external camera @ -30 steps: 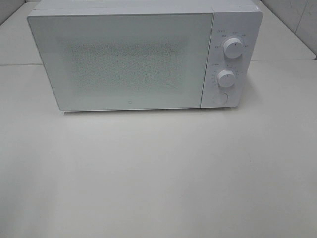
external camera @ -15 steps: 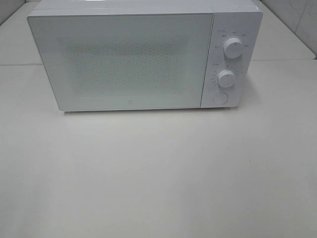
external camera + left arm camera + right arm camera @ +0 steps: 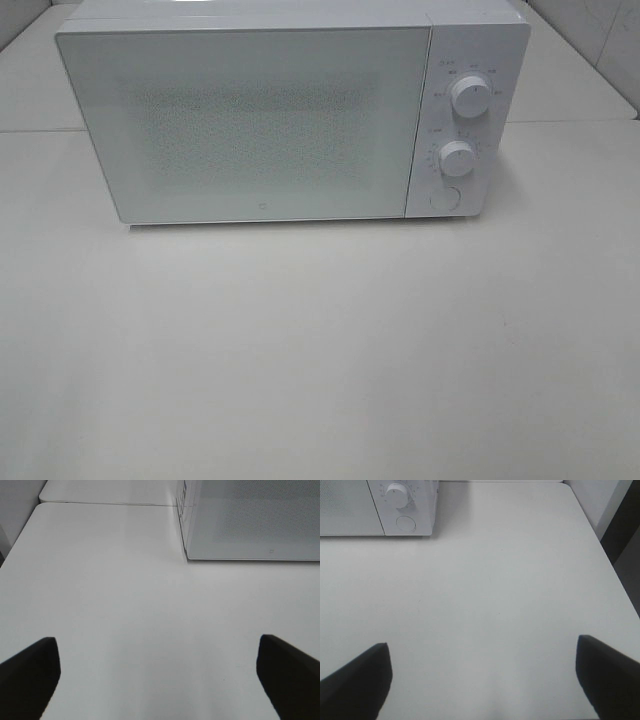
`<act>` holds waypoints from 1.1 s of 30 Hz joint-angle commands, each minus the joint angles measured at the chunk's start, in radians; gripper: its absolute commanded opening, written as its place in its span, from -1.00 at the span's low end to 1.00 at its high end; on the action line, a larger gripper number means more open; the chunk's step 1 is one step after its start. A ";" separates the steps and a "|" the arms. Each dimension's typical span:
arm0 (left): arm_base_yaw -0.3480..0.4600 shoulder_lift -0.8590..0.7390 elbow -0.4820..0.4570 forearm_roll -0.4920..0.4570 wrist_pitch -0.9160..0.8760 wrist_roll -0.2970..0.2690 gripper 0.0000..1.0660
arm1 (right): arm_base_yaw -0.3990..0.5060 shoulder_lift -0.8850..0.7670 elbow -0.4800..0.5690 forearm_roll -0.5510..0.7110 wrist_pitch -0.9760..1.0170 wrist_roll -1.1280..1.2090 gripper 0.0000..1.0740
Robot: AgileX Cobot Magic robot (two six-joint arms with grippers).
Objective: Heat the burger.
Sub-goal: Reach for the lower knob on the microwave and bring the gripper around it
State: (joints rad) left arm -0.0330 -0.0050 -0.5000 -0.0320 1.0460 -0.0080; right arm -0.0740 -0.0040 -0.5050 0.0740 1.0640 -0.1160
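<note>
The burger is out of view in every frame. A white microwave (image 3: 270,110) stands at the back of the white table (image 3: 320,350) with its door shut; two round knobs (image 3: 470,95) and a round button (image 3: 444,198) sit on its right panel. My left gripper (image 3: 157,680) is open over bare table, with the microwave's lower left corner (image 3: 250,525) ahead of it. My right gripper (image 3: 482,680) is open too, above bare table, with the microwave's knob panel (image 3: 402,505) ahead. Neither gripper shows in the exterior high view.
A seam (image 3: 570,122) splits the table behind the microwave. The table's right edge (image 3: 615,575) and a dark gap beyond it show in the right wrist view. The left edge (image 3: 20,540) shows in the left wrist view.
</note>
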 commanded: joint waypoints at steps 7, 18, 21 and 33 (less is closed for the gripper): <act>0.003 -0.018 0.001 -0.003 -0.011 -0.006 0.89 | -0.002 -0.007 -0.002 0.002 -0.005 -0.005 0.80; 0.003 -0.018 0.001 -0.003 -0.011 -0.006 0.89 | -0.002 -0.007 -0.002 0.002 -0.005 -0.005 0.80; 0.003 -0.018 0.001 -0.003 -0.011 -0.006 0.89 | -0.002 -0.008 -0.002 0.003 -0.005 -0.005 0.80; 0.003 -0.018 0.001 -0.003 -0.011 -0.006 0.89 | -0.002 -0.001 -0.013 -0.002 -0.022 -0.010 0.80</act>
State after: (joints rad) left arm -0.0330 -0.0050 -0.5000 -0.0320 1.0460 -0.0080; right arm -0.0740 -0.0040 -0.5050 0.0740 1.0640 -0.1160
